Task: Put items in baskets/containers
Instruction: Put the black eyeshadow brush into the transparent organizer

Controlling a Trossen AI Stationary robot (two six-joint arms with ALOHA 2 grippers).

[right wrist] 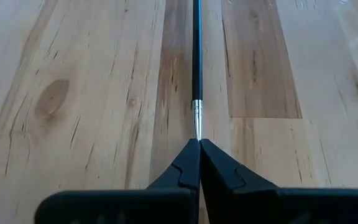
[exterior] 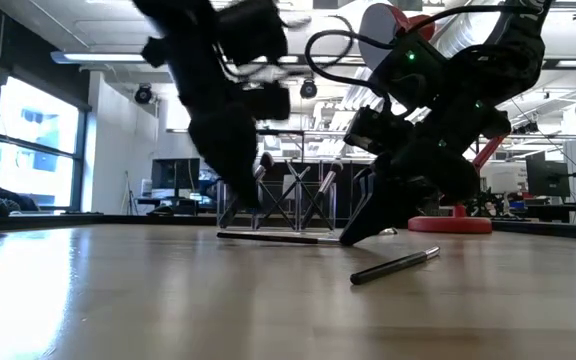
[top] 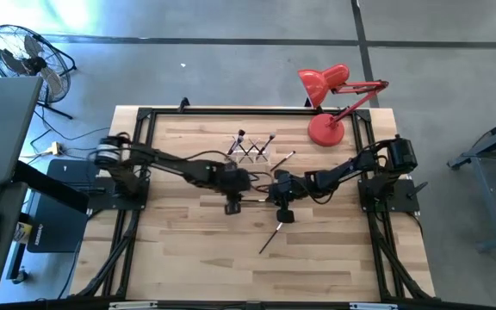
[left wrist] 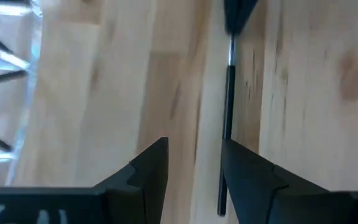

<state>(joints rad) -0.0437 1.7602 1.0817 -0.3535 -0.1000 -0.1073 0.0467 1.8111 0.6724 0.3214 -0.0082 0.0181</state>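
A dark-handled brush [exterior: 268, 237] with a silvery ferrule lies flat on the wooden table at its middle. My right gripper [right wrist: 199, 144] is shut on its ferrule end. My left gripper [left wrist: 194, 146] is open over the brush's handle end [left wrist: 226, 124], one finger on each side; I cannot tell whether it touches. The clear holder [top: 252, 148] stands behind at the far middle with several brushes leaning in it. Another brush [top: 271, 237] lies loose nearer the front edge and shows in the low view too [exterior: 393, 265]. My right gripper pinches the brush between its two fingertips just past the silvery ferrule [right wrist: 197, 119], at the bristle end, which the fingers hide. The fingers slant down from the table's right [exterior: 358, 230] and lie along the brush. The brush lies flat on the table, its handle pointing left.
A red desk lamp [top: 330, 112] stands at the far right; its round base [exterior: 451, 224] shows behind my right arm. One more brush [top: 282, 159] lies beside the holder. Bare wood lies toward the near edge and the left.
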